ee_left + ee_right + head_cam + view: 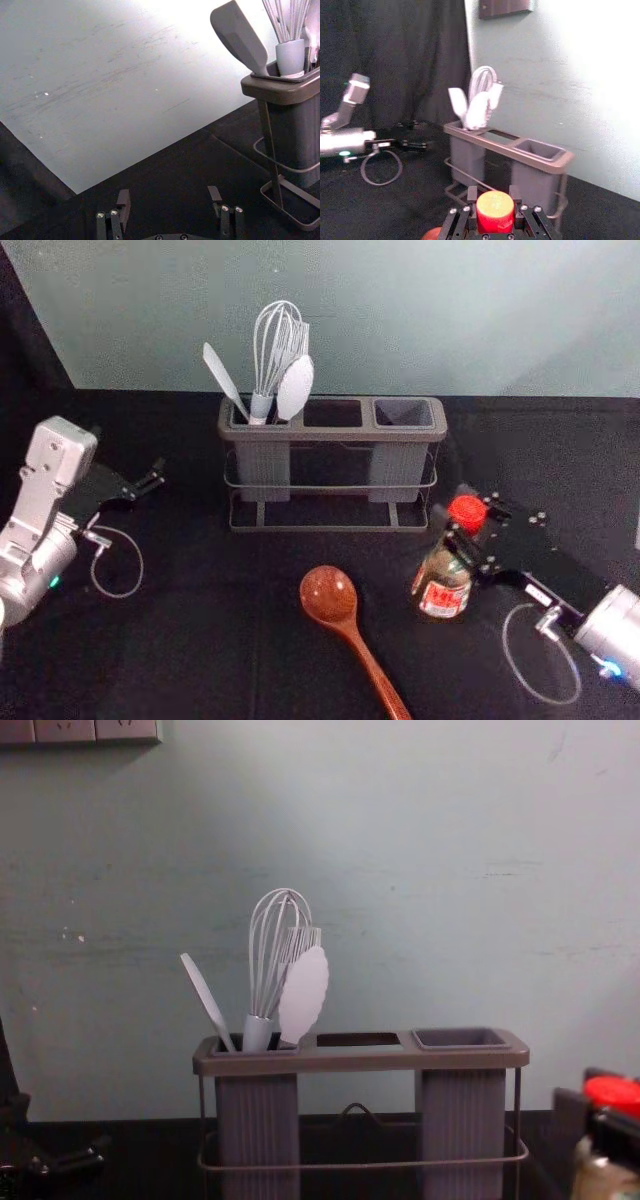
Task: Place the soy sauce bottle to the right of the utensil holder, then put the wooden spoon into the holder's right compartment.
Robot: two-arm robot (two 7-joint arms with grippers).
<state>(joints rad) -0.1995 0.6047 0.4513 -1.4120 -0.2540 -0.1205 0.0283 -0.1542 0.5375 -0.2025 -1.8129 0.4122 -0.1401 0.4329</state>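
The right gripper (493, 195) clasps the clear, red-capped soy sauce bottle (444, 585) high up, near the grey utensil holder's (330, 431) right end; likely slick, weighty. Left of the holder, the left gripper (168, 194) is open.

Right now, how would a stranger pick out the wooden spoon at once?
Find the utensil holder at the back of the table. In front of it lies the reddish-brown spoon, round bowl toward the holder. Its wood colour sets it apart from the pale utensils in the holder and the red-capped bottle in the right gripper.
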